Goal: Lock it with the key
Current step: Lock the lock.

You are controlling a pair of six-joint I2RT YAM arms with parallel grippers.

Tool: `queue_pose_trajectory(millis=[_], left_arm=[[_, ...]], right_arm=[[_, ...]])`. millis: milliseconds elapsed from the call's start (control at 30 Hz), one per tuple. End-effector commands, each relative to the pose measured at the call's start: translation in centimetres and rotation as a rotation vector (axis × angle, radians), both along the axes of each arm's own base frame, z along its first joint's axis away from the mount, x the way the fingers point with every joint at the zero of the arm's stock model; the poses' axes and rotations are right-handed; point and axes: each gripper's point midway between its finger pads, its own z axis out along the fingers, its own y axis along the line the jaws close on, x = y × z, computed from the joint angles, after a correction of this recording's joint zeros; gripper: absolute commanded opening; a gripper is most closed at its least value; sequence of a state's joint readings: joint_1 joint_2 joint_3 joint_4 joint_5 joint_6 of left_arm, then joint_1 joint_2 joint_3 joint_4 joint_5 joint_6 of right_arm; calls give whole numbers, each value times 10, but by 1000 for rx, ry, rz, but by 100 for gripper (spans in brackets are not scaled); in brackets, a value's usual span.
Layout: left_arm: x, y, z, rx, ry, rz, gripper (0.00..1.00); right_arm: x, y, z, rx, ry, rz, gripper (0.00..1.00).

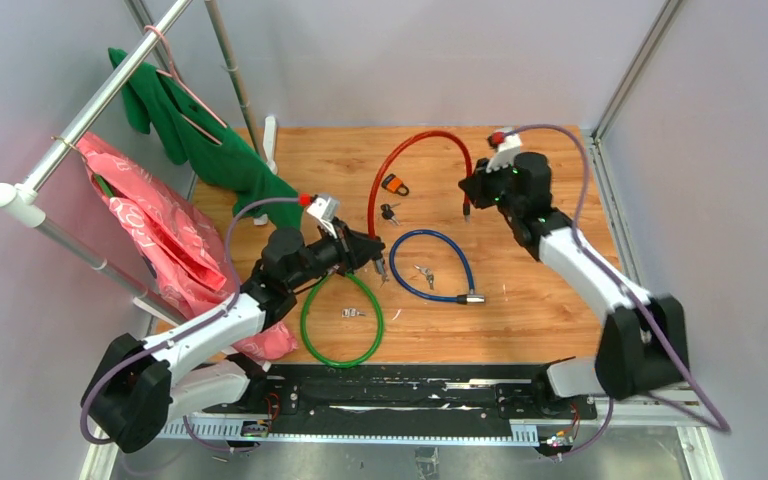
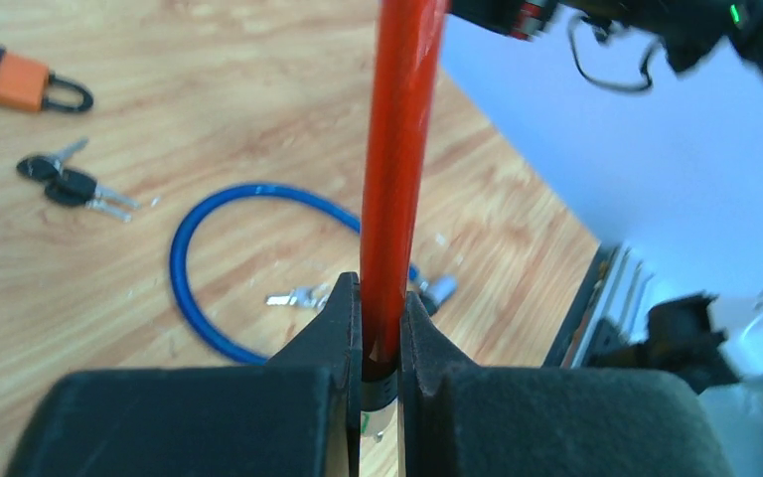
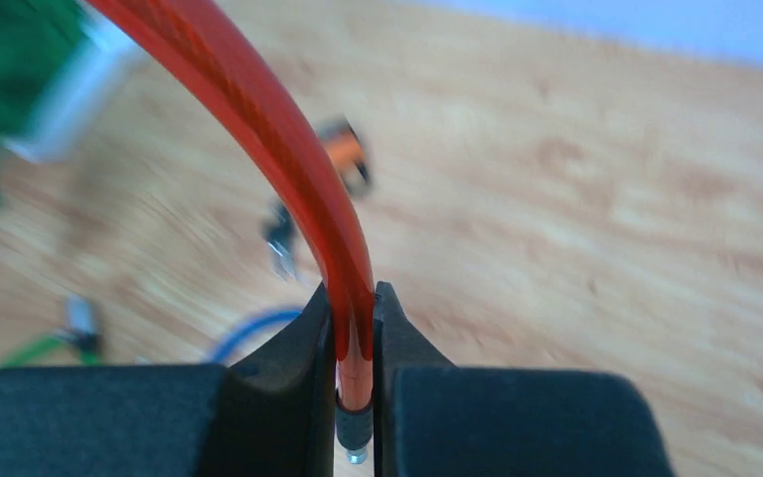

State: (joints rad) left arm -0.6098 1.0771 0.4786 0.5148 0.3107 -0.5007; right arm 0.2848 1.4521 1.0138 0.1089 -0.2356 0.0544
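A red cable lock (image 1: 412,148) arches over the middle of the wooden table. My left gripper (image 1: 372,250) is shut on one end of the red cable (image 2: 397,179), near its black end piece. My right gripper (image 1: 468,190) is shut on the other end (image 3: 303,189), just above its black collar and metal pin. Both ends are held apart. An orange padlock (image 1: 394,184) lies under the arch, with a bunch of black-headed keys (image 1: 390,212) beside it; both also show in the left wrist view, padlock (image 2: 18,79) and keys (image 2: 70,184).
A blue cable lock (image 1: 432,265) with keys (image 1: 424,274) inside its loop lies mid-table. A green cable lock (image 1: 341,320) with a key (image 1: 352,313) lies near the front. Green (image 1: 200,130) and pink (image 1: 155,230) cloths hang on a rack at the left.
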Motion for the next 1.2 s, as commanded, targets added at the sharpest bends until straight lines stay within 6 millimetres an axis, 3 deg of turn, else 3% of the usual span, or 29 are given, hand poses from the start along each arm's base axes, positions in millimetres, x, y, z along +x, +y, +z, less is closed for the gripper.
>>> queue_pose_trajectory(millis=[0, 100, 233, 333, 400, 567, 833, 1167], left_arm=[[22, 6, 62, -234, 38, 110, 0], [33, 10, 88, -328, 72, 130, 0], [29, 2, 138, -421, 19, 57, 0], [24, -2, 158, -463, 30, 13, 0], [17, -6, 161, -460, 47, -30, 0], [14, -8, 163, -465, 55, -53, 0], [11, -9, 167, -478, 43, -67, 0], [10, -9, 168, -503, 58, -73, 0]], right_arm=[[-51, 43, 150, 457, -398, 188, 0], [-92, 64, 188, 587, -468, 300, 0], [-161, 100, 243, 695, -682, 473, 0], [-205, 117, 266, 733, -818, 606, 0], [-227, 119, 273, 772, -907, 667, 0], [-230, 113, 274, 800, -984, 636, 0], [-227, 119, 277, 759, -1039, 648, 0], [-217, 123, 262, 744, -1029, 627, 0]])
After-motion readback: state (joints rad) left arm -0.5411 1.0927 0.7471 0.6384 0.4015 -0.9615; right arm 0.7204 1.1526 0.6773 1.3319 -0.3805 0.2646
